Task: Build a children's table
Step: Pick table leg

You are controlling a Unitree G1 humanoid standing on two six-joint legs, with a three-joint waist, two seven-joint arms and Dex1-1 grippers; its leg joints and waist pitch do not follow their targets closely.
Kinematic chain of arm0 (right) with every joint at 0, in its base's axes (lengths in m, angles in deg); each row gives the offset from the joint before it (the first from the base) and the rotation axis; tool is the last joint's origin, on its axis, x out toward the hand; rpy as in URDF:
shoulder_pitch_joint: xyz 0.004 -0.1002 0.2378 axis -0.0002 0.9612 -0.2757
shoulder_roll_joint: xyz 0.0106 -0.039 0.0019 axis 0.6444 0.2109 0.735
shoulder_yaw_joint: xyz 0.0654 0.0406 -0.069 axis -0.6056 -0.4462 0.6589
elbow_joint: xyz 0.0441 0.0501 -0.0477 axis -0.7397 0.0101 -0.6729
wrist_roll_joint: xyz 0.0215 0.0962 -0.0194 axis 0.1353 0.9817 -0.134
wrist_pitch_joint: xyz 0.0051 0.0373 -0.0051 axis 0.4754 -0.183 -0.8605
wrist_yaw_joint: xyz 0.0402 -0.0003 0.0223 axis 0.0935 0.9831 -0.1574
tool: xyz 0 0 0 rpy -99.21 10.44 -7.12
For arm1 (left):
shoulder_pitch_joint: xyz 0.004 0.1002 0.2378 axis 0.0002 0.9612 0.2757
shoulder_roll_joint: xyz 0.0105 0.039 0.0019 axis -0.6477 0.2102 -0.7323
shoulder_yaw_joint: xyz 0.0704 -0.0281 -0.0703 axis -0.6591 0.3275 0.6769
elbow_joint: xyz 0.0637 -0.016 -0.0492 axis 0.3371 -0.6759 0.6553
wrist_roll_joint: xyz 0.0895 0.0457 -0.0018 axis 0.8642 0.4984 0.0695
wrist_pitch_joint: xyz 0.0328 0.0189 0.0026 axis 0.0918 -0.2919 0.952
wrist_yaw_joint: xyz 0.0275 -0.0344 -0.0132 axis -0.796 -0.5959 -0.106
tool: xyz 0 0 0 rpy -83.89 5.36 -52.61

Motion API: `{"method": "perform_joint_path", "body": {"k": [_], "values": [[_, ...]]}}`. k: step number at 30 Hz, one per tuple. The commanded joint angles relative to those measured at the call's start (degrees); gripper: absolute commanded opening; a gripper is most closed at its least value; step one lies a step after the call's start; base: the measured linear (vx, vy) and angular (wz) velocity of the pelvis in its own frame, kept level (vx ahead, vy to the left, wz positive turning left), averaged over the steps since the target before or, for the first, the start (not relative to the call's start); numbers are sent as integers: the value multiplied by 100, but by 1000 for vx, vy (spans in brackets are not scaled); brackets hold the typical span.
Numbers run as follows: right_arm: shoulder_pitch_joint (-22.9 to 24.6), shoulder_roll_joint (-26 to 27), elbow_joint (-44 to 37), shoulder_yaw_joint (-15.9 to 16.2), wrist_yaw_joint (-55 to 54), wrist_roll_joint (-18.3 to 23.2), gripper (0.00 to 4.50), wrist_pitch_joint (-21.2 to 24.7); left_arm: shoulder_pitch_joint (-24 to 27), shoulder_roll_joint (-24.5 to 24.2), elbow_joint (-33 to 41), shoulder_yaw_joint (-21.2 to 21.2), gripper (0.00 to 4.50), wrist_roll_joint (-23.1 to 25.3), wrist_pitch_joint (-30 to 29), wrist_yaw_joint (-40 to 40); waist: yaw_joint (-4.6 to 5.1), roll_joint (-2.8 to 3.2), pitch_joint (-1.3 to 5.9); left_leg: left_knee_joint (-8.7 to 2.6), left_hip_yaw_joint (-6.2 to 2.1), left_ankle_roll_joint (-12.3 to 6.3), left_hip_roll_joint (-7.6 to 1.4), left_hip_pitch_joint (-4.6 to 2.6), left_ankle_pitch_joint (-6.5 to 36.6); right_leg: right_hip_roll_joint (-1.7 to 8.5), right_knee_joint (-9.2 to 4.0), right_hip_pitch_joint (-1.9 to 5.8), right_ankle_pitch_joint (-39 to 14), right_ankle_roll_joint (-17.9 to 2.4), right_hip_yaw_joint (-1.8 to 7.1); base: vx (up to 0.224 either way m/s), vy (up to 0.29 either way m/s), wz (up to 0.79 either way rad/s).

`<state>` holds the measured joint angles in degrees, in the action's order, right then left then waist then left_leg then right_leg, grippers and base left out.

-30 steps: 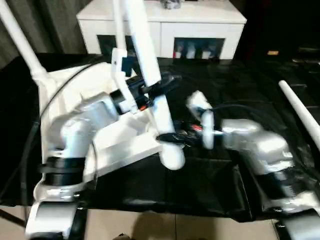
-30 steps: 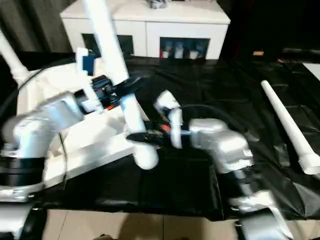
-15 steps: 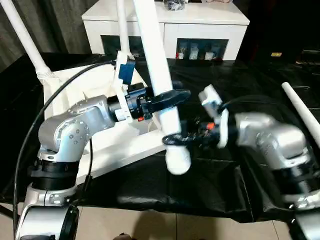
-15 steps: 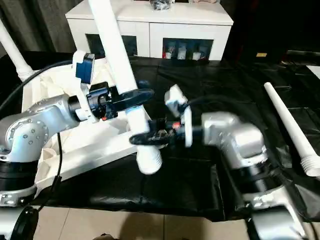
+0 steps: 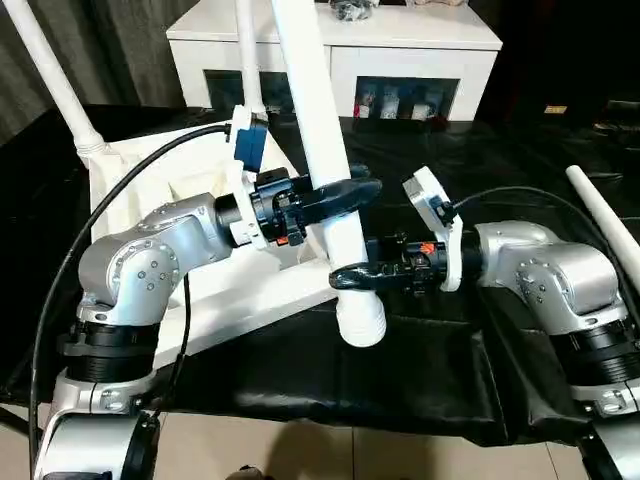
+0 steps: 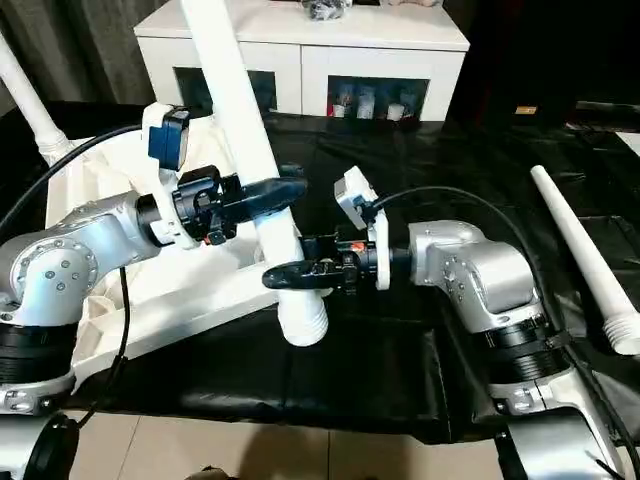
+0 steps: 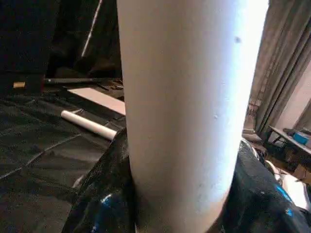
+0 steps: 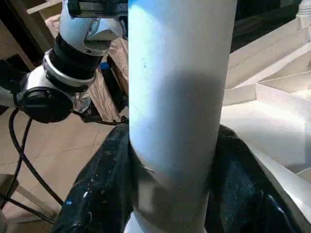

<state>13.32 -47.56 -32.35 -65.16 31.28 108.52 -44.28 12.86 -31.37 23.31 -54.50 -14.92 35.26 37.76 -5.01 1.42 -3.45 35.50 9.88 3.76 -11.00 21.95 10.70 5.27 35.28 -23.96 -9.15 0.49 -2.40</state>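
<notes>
Both forearms reach inward, left pincer point(image 5: 345, 190) and right pincer point(image 5: 352, 277) clamped around one upright leg point(image 5: 318, 140).

White leg point(image 5: 320, 130); white ribbed top point(image 5: 160, 185); black table cover point(image 5: 420, 360); white cabinet point(image 5: 340, 40)

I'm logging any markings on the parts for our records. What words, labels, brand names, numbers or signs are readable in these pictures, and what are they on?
No readable text anywhere.
White leg held in both claws: plain, no marking.
Table top: plain white, nothing printed.
Small yellow tag on the dark surface behind: too small to read.
Items behind the cabinet glass doors: too blurred to read.
</notes>
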Motion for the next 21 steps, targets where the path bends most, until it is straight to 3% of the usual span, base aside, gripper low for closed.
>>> {"method": "perform_joint_path", "body": {"k": [1,4,5,6,15,16,17,21], "values": [[-140,22,-87,-61,2,-34,183,-174,-125,-6,-105,225,185,75,87,-197,8,-26,459,-418,2,-29,-102,-93,970,164,-325,328,-999,-1407,136,0,0,0],[-145,111,-22,-68,-185,-182,183,-395,-143,43,-123,285,185,44,104,-283,6,-35,464,-416,1,-21,-99,-85,922,172,-320,334,-976,-1402,135,0,0,0],[-149,121,-6,-71,-199,-173,239,-380,-146,47,-127,290,185,32,105,-297,6,-30,467,-415,0,-30,-101,-89,919,167,-315,333,-958,-1407,134,0,0,0],[-151,119,-9,-57,-178,-146,253,-343,-154,63,-147,313,184,12,115,-353,7,-31,463,-417,1,-40,-101,-92,938,163,-318,331,-965,-1407,133,0,0,0],[-144,126,-12,-83,-193,-89,328,-293,-215,248,-310,605,184,-143,94,-693,0,-47,465,-408,5,-70,-95,-83,900,161,-317,337,-928,-1403,133,0,0,0],[-129,132,-9,-142,-306,-126,336,-364,-238,287,-386,721,184,-232,81,-779,-4,-74,466,-411,5,-78,-101,-87,905,168,-323,338,-954,-1399,134,0,0,0],[-123,136,-7,-173,-366,-150,341,-404,-243,293,-413,759,184,-266,74,-797,-6,-61,461,-407,9,-69,-92,-82,914,165,-322,332,-981,-1397,134,0,0,0],[-209,203,213,-737,-861,43,366,-288,-273,358,-583,1067,184,-519,56,-989,-7,-63,467,-408,6,-51,-89,-94,903,169,-331,328,-1039,-1361,132,0,0,0]]}}
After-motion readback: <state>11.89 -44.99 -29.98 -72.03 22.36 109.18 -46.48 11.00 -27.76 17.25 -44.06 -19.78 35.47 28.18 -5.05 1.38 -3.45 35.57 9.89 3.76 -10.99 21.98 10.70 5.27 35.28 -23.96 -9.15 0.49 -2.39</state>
